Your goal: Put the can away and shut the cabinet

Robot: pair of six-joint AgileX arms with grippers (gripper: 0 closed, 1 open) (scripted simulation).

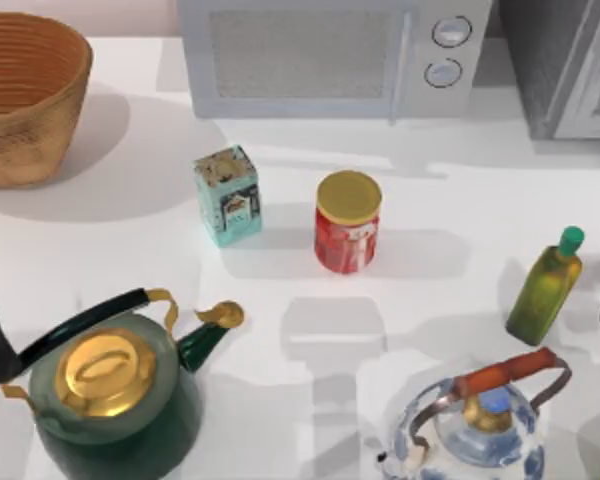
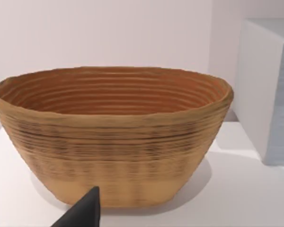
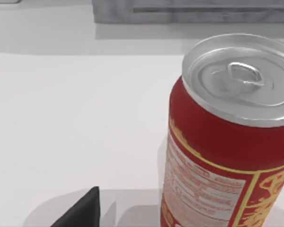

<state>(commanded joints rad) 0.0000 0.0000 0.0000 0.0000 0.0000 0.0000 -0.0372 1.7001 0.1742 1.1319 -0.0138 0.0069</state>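
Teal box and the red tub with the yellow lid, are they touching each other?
Apart. The top view shows the teal box and the red tub standing side by side with a plain strip of white table between them.

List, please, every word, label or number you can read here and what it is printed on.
Nothing reads cleanly.
Red drinks can with a silver top: white small print and yellow characters, too blurred to read.
Teal rectangular carton: front label, too small to read.
Red jar with a yellow lid: white label, too small to read.
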